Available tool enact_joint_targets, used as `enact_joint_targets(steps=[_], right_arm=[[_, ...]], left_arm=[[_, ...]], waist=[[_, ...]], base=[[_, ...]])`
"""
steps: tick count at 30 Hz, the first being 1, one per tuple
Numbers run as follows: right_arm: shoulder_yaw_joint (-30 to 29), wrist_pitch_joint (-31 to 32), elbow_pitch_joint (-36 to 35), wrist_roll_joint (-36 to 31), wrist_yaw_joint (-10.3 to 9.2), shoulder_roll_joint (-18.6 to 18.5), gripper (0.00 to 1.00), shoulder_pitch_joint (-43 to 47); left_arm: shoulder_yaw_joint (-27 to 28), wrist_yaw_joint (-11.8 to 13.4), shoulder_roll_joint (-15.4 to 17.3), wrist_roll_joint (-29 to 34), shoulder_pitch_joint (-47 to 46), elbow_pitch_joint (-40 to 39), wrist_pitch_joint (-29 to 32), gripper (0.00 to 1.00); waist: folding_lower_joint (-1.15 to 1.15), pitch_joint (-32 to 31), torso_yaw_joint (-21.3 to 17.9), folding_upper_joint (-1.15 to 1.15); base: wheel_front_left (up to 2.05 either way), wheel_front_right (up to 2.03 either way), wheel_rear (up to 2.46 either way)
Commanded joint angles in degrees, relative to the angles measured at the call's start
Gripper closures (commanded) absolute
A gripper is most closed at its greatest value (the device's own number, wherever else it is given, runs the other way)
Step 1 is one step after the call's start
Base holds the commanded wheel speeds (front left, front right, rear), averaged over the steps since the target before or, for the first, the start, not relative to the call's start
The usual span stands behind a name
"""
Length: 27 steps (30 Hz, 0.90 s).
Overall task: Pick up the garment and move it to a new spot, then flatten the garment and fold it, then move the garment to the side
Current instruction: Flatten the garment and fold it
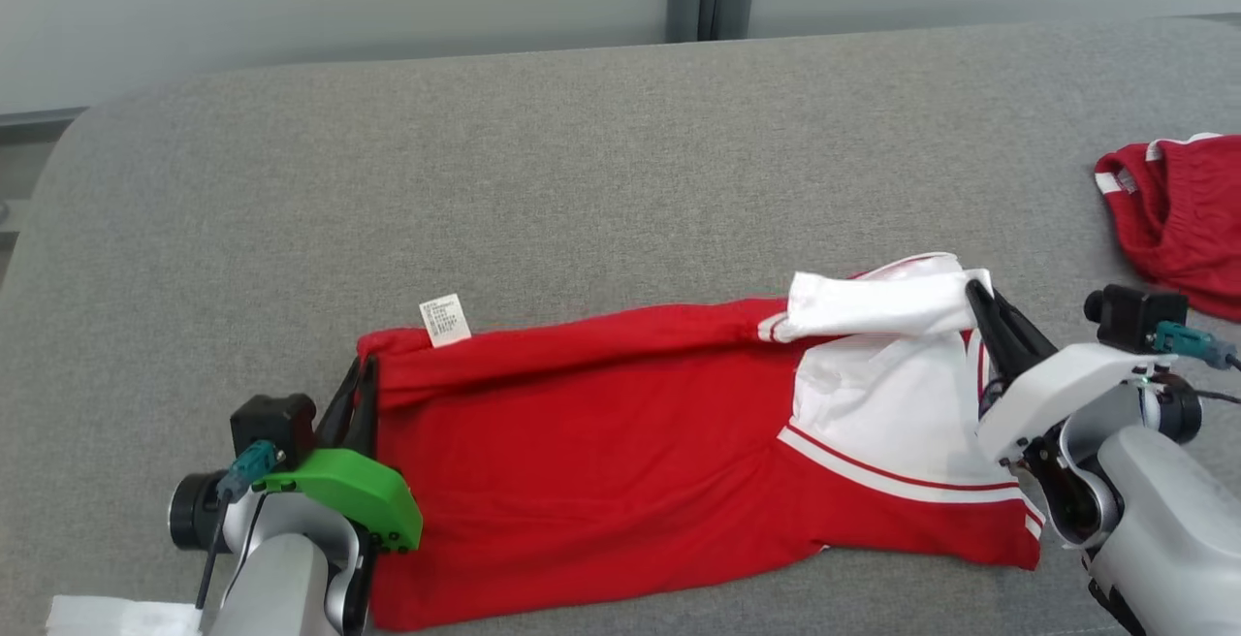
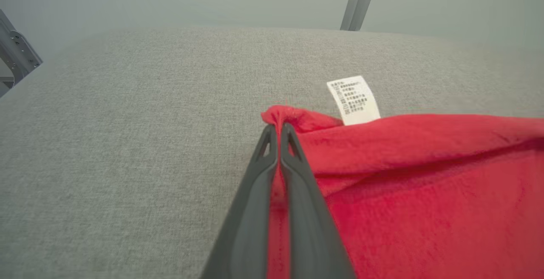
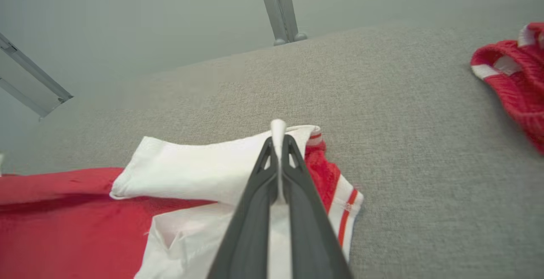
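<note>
Garment (image 1: pixel 620 442) lay stretched across the lower middle of the head view on a gray padded surface (image 1: pixel 582 151) — red cloth over most of its length, white with red stripes toward the right end. At the lower left of that frame the left gripper (image 1: pixel 363 369) was closed tight on the red corner, just beside the white label (image 1: pixel 445 319). The left wrist view showed red cloth pinched between its fingers. Toward the right of the frame the right gripper (image 1: pixel 974 291) was clamped on a white fold at the upper right end — white cloth poked out past its tips in the right wrist view. A second red piece of clothing (image 1: pixel 1178 219) lay well apart at the right edge.
</note>
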Motion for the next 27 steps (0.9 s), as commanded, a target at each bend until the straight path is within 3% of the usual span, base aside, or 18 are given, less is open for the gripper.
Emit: enact_joint_targets(steps=[1,14,27], right_arm=[[-0.41,-0.32,-0.28,0.52,-0.08,0.12,1.0,1.27],[-5.91,-2.27,-3.73,0.88,-0.08,1.57,1.0,9.07],[-11.4,-3.03,-9.12,-2.75,-0.08,3.68,1.0,14.02]], left_arm=[[0.41,-0.28,0.5,0.11,1.02,0.11,0.04,1.0],[3.58,-0.68,-0.23,-0.27,7.27,-0.36,0.04,1.0],[4.58,-0.85,-0.74,0.37,11.19,-1.69,0.04,1.0]], waist=[[0.0,-1.19,-1.07,0.0],[0.0,-3.94,-1.26,0.0],[0.0,-5.9,-1.34,0.0]], base=[[0.0,0.0,0.0],[0.0,0.0,0.0],[0.0,0.0,0.0]])
